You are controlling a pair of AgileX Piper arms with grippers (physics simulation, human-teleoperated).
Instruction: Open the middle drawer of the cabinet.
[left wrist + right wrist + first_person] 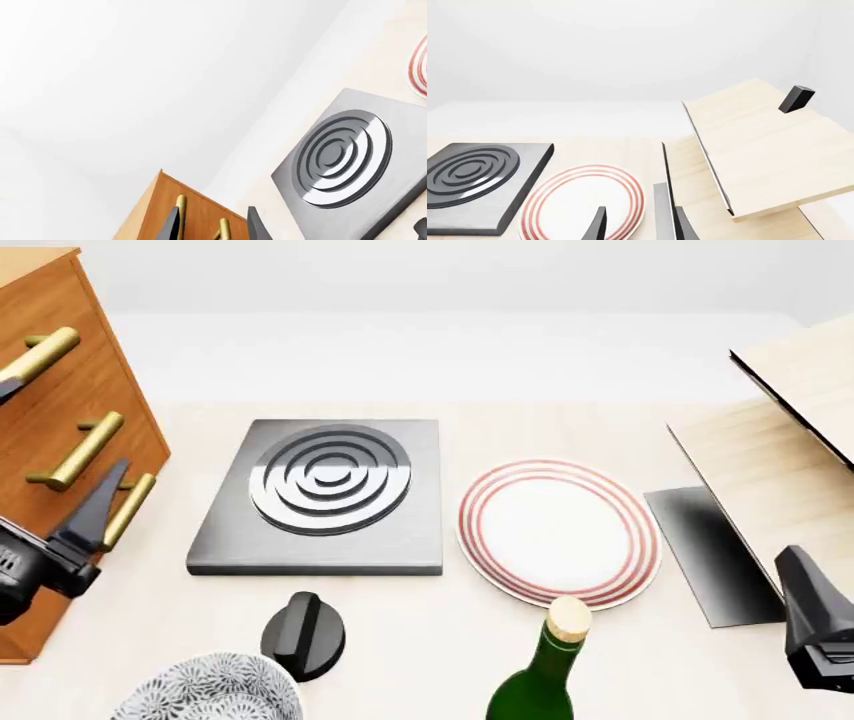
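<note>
At the front view's left edge, our left claw [80, 530], fingers spread, nears the orange-brown cabinet's [54, 390] middle drawer's brass bar handle [78, 450], ready to grip and pull.

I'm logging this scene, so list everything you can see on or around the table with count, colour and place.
cabinet: one, orange-brown wood, far left of table
drawer handles: three, brass bars, stacked on the cabinet front
stove plate: one, dark grey with ringed burner, left of centre
plate: one, white with red rings, right of the stove plate
knob: one, black, near edge in front of the stove plate
patterned bowl: one, white and dark, near left edge
bottle: one, green with cork, near edge
pale wooden box: one, light wood, lid raised, far right
left hand: black, at the cabinet front
right hand: black, near the box
</note>
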